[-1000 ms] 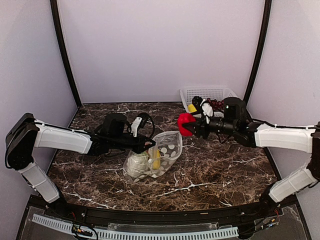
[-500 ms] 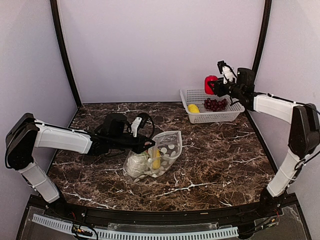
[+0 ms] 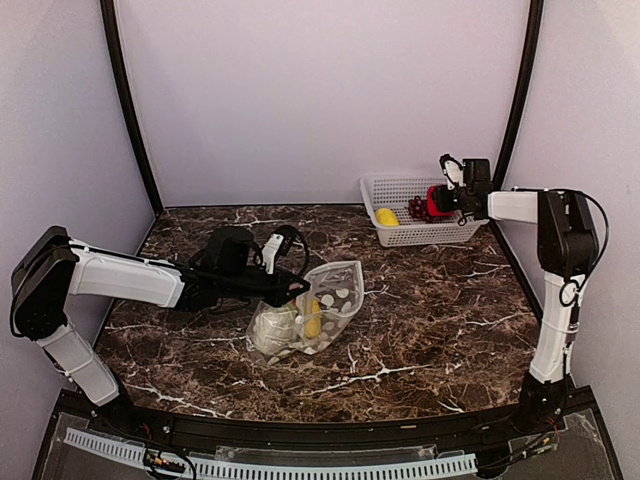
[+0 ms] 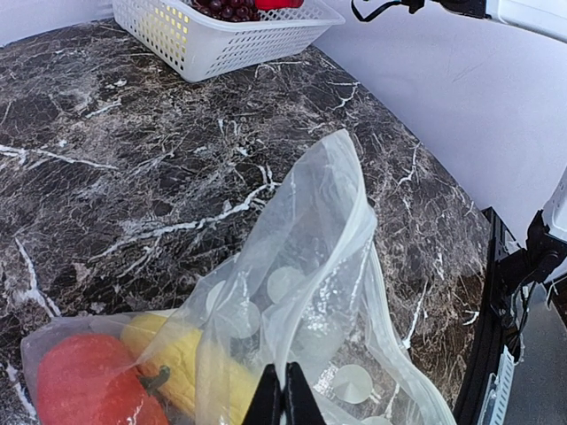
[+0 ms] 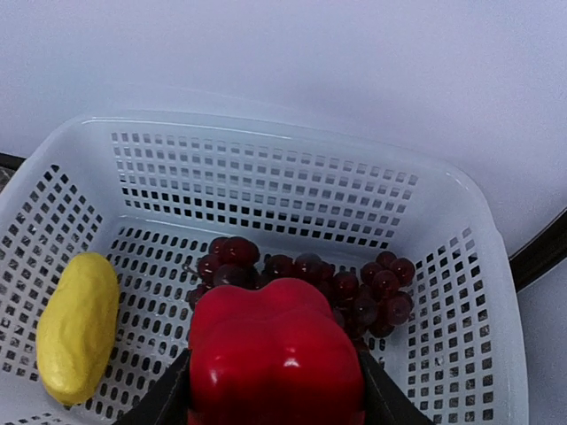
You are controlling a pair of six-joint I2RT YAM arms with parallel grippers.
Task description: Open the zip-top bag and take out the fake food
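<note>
The zip-top bag lies slumped on the marble table, well apart from the white basket and to its near left. Bare tabletop lies between the two, and the basket sits in the far right corner, close to the walls. The left gripper, on an arm stretched low over the table, is pinched shut on the bag's upper edge, holding the mouth up. Only the left wrist view shows a red tomato, and both it and the overhead view a yellow piece, inside the dotted plastic, while the overhead view alone shows the cauliflower. The right gripper, its arm folded upright beside the basket, clamps a red pepper over the basket's grapes. A lemon lies at the basket's left.
</note>
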